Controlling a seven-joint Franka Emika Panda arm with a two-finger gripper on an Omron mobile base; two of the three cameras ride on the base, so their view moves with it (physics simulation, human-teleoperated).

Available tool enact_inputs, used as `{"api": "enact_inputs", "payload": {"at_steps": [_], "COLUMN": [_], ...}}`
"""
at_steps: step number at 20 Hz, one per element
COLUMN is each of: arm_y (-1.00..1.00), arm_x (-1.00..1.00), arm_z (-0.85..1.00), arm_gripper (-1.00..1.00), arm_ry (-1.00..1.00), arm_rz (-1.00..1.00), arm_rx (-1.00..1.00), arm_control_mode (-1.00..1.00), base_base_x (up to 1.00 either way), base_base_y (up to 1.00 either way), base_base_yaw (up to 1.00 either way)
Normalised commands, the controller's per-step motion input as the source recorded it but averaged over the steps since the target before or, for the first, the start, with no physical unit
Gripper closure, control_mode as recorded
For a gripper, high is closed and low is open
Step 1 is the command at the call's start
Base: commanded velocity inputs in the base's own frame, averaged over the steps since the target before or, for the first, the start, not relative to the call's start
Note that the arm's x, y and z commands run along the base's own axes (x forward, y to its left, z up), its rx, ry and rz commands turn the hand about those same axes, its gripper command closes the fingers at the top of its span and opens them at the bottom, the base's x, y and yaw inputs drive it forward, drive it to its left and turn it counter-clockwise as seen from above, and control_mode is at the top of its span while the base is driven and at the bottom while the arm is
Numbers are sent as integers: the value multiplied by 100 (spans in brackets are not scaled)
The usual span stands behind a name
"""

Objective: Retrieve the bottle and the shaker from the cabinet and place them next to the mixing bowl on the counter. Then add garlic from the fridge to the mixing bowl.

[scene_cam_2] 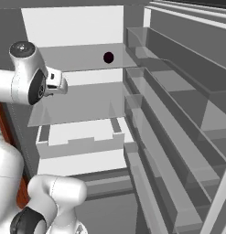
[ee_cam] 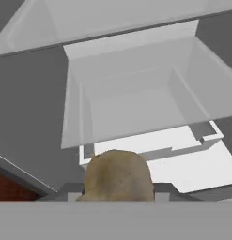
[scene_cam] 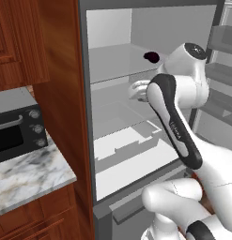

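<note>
Left base view had the fridge (scene_cam: 136,154) standing open, white inside with pale shelves and a drawer, beside a reddish-brown wood panel (scene_cam: 61,93). A white marble counter (scene_cam: 28,176) with grey veins carried a dark toaster oven (scene_cam: 19,133). A dark lump (scene_cam: 151,57) sat on the upper shelf. In the hand view, the garlic (ee_cam: 118,177), a beige, rounded, faintly ridged lump, sat clenched in the gripper (ee_cam: 116,193), over the drawer (ee_cam: 136,112).
</note>
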Motion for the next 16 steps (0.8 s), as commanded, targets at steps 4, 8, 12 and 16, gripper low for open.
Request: {"api": "enact_inputs", "payload": {"at_steps": [4,8,12,16], "arm_y": [0,0,-1,-5], "arm_x": [-87,-71,-74,-68], "arm_z": [0,-26,-45,-45], "arm_gripper": [100,100,100,100], "arm_ry": [55,21,-4,-9], "arm_rz": [-3,-2,0,0], "arm_rx": [0,0,0,0], "arm_control_mode": [-100,-100,-100,-100], "base_base_x": [0,0,0,0], "base_base_y": [0,0,0,0], "base_base_yaw": [0,0,0,0]}}
